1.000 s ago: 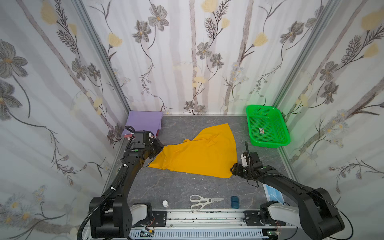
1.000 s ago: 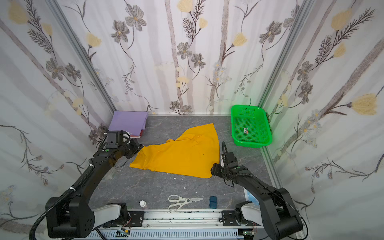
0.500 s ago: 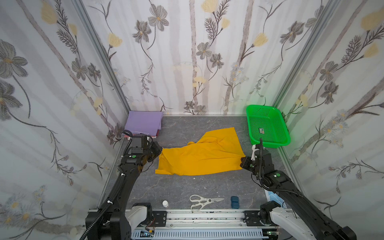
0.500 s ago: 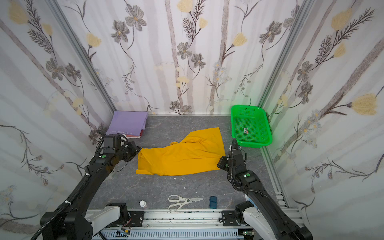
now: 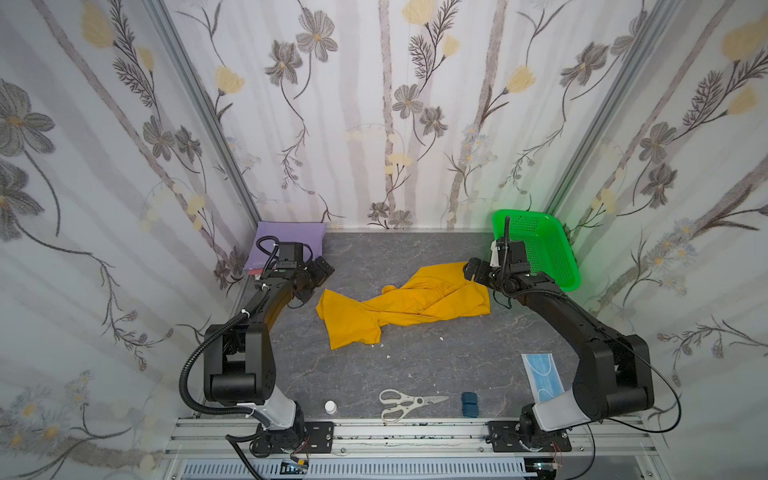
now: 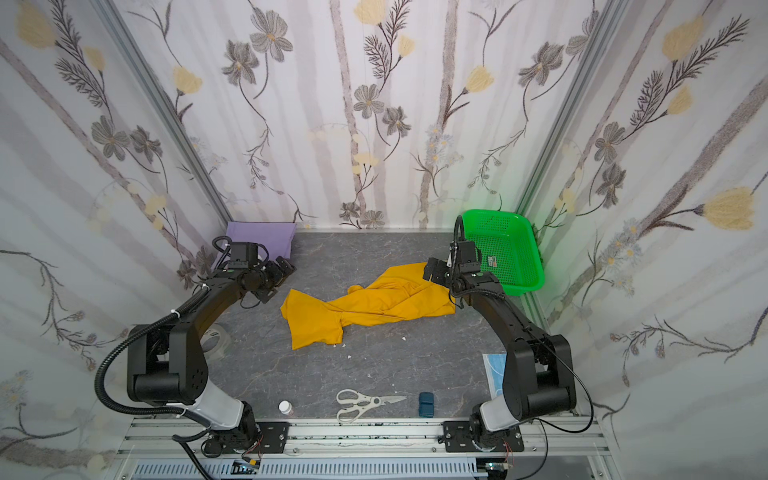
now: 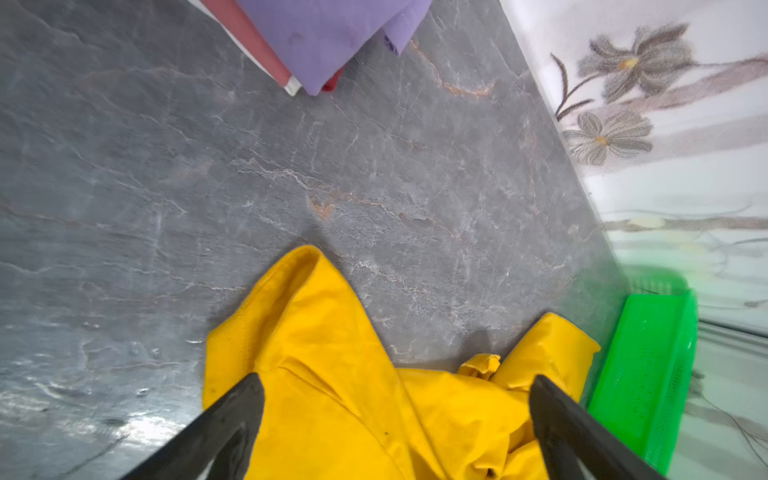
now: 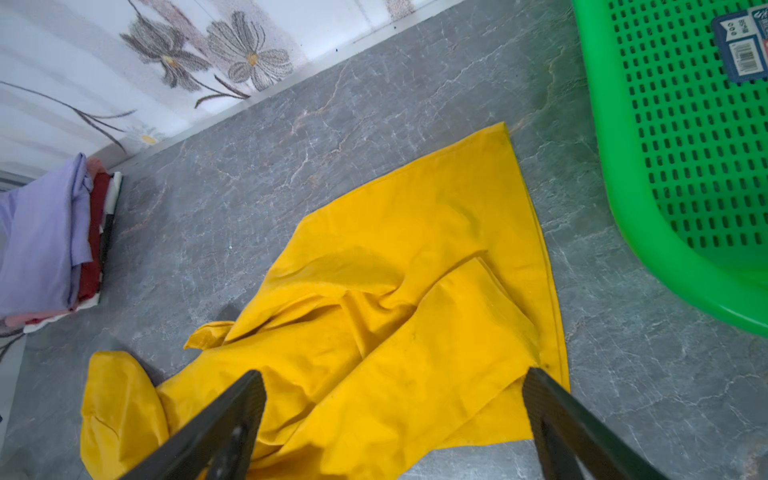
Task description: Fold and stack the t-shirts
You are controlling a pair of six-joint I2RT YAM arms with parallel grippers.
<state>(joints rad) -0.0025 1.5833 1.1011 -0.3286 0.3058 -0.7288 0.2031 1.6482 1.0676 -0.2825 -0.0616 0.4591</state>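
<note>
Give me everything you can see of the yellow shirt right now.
The yellow shirt is plain mustard cloth, soft and thin-looking, with no print or tag showing. It lies unfolded on the grey table, stretched left to right in both top views. It is bunched and twisted through its middle and flatter at both ends. Its right end stops short of the green basket, and it is well clear of the folded stack. The left gripper and right gripper hang open by its ends, gripping nothing.

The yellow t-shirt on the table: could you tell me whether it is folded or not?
Not folded: the yellow t-shirt lies crumpled and twisted, loosely spread.
</note>
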